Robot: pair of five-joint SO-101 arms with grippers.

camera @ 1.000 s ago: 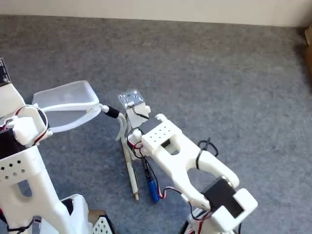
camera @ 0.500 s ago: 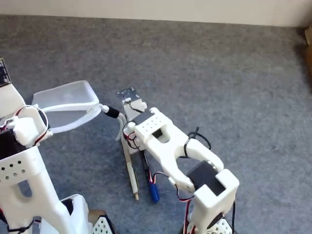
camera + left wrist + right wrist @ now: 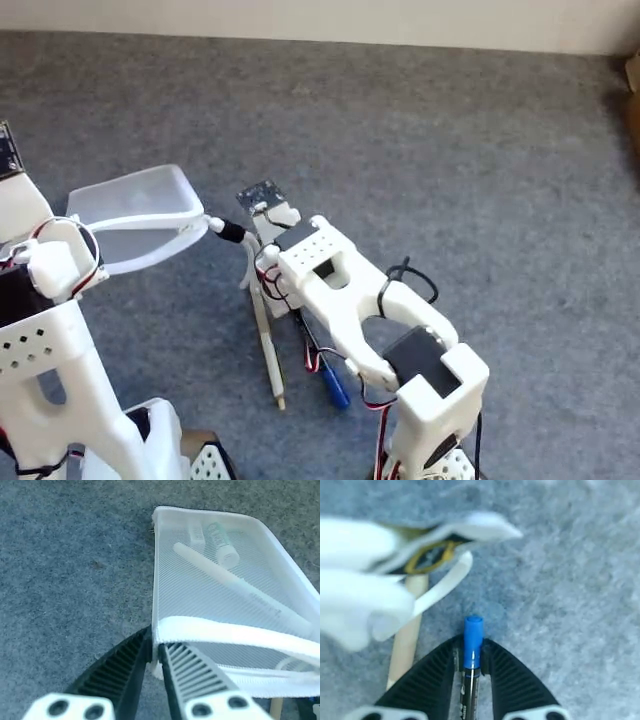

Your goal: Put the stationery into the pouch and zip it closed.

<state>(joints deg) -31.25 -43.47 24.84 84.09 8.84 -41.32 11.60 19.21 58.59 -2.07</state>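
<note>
We see the left fingers (image 3: 155, 655) closed on the white rim of the mesh pouch (image 3: 215, 580), holding it well above the grey table (image 3: 480, 150). Neither they nor the pouch (image 3: 140, 215) have shifted over the last second. Inside the pouch lie a white pen (image 3: 235, 585) and a tube with a green band (image 3: 222, 542).

The right fingers (image 3: 470, 655) are clamped on a dark pen with a blue cap (image 3: 472, 635). A second ago the right arm stretched out higher and farther right. It has since drawn in and its wrist sits nearer the pouch's zip end.

In the last half second the pen's blue end (image 3: 335, 388) has swung away from the pale wooden stick (image 3: 268, 350), which lies where it was on the table, so the two now splay apart.
</note>
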